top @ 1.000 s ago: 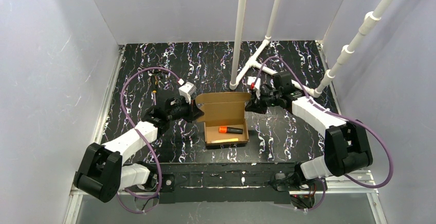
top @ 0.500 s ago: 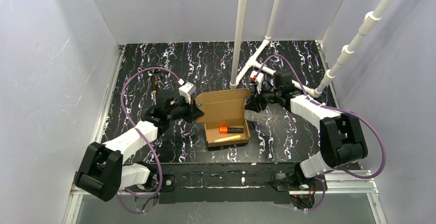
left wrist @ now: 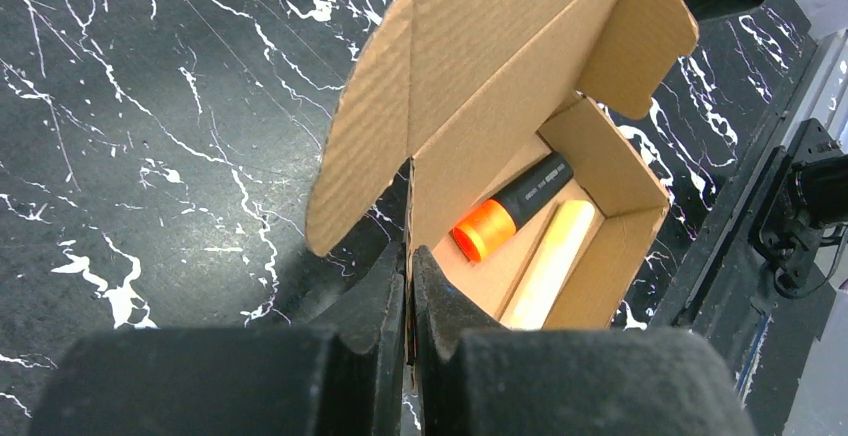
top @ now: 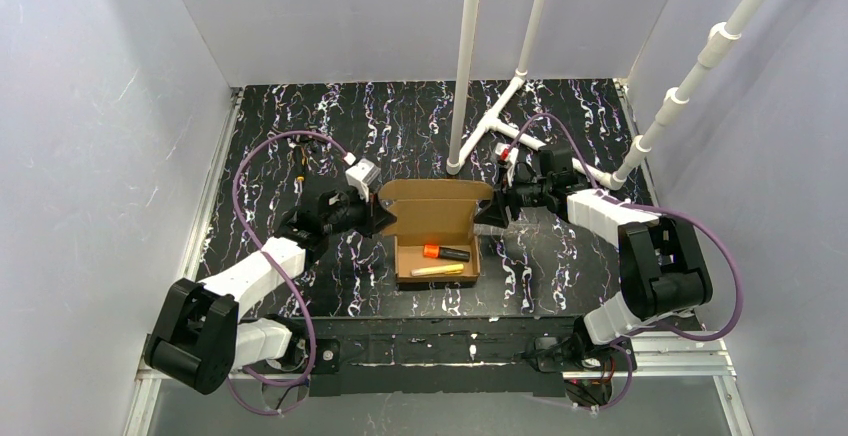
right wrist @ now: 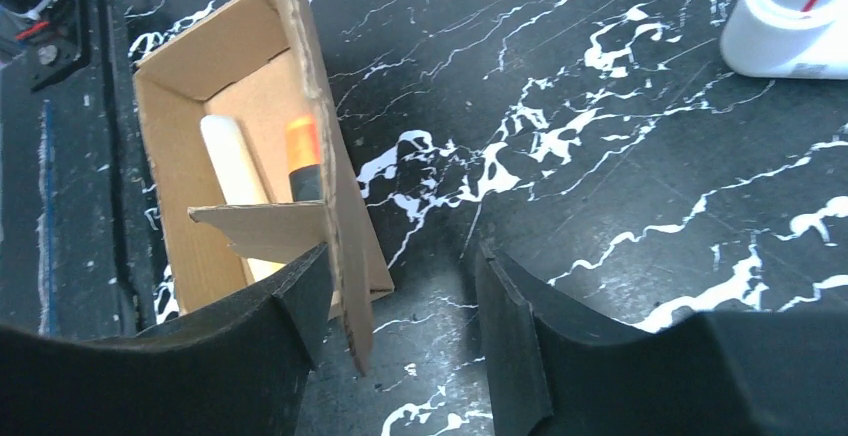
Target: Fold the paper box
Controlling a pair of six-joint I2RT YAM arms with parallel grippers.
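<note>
Left fingers (left wrist: 380, 301) clenched on the open brown cardboard paper box's (top: 437, 218) side wall; right fingers (right wrist: 505, 316) released, spread either side of its opposite wall.

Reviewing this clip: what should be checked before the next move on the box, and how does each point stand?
1. Left gripper shut on the paper box edge: ok.
2. Right gripper open, box wall between its jaws: ok.
3. Lid folded down: not ok, it stands open.
4. Marker and yellow stick lying inside the box: ok.
5. Right jaws touching cardboard: cannot tell.
</note>
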